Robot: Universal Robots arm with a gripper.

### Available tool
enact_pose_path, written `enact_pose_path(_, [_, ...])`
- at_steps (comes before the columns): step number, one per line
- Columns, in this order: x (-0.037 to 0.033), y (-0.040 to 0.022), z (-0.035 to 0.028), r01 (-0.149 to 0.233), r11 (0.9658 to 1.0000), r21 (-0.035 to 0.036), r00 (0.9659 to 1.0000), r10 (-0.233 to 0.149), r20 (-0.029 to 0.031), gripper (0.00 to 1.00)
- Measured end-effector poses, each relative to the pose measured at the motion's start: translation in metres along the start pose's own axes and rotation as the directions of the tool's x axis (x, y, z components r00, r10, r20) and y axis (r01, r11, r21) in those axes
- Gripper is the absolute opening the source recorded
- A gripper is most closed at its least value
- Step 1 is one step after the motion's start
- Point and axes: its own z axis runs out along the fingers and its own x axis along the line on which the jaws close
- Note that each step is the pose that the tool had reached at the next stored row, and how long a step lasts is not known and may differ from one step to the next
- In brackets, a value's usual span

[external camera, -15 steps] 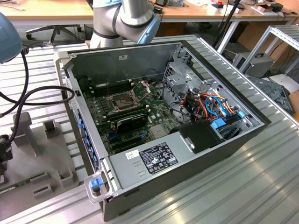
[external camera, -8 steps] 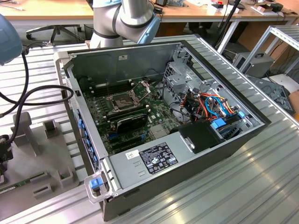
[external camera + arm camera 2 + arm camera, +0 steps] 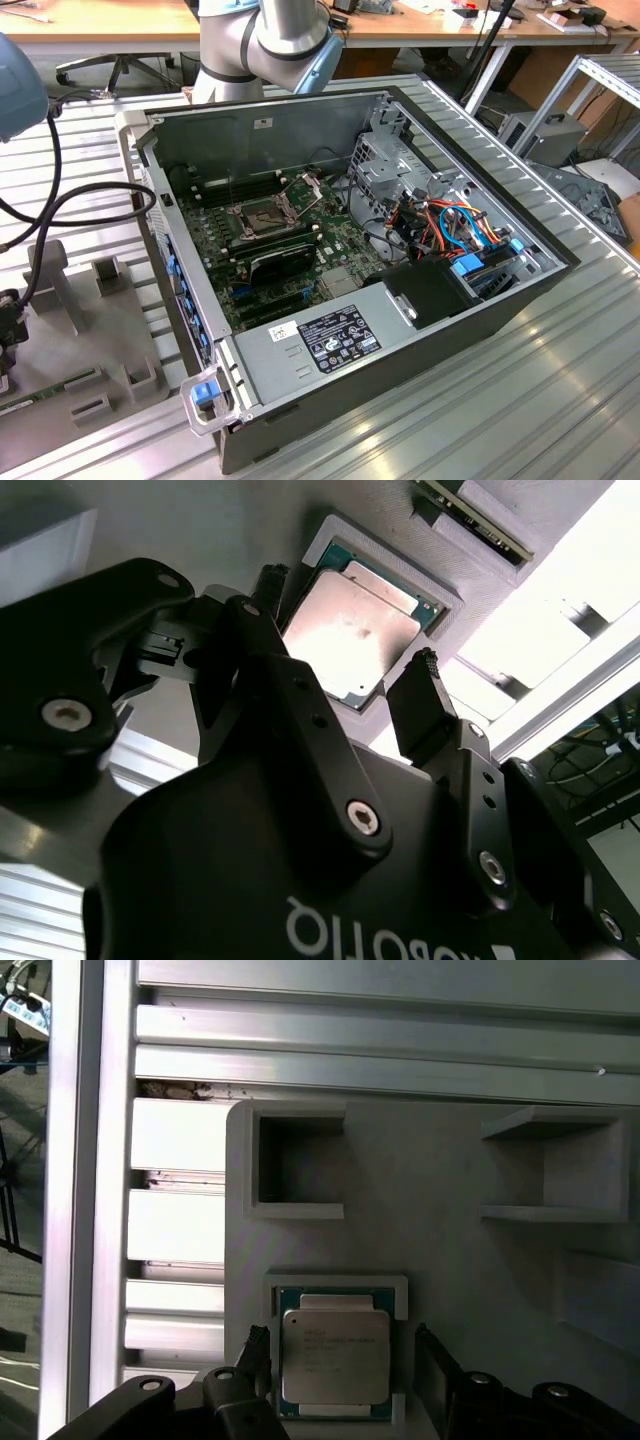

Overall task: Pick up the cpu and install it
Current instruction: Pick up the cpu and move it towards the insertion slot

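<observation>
Ribbed aluminium worktop [image 3: 560, 400] here, with desks and chair legs in the background, and an open computer case [image 3: 260, 130] lies flat in the middle of it, motherboard facing up. Its silver socket [image 3: 262, 215] sits near the centre of the board, frame lifted. The arm [image 3: 275, 35] rises behind the case and reaches off to the exterior view's left, where a grey fixture plate [image 3: 100, 330] lies beside the case on the worktop. Over to the first wrist view: there's the cpu [image 3: 333, 1355], lying flat with its metal face up in a shallow square nest [image 3: 335, 1285] on that grey plate, just below two box-shaped holders [image 3: 295, 1165]. The gripper [image 3: 340, 1352] is right over it, jaws apart, one black finger [image 3: 432, 1370] on each side of the chip and close to the nest's edges, not clamped on it. The second wrist view agrees: the cpu [image 3: 355, 630] gleams between the two fingertips [image 3: 420, 705], seated in its nest, with the gripper [image 3: 349, 617] straddling it.
</observation>
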Motion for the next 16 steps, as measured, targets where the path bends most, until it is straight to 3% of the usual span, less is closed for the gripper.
enact_pose_path(16, [0.0014, 0.0003, 0.0025, 0.001, 1.0000, 0.0000, 1.0000, -0.001, 0.0000, 0.69])
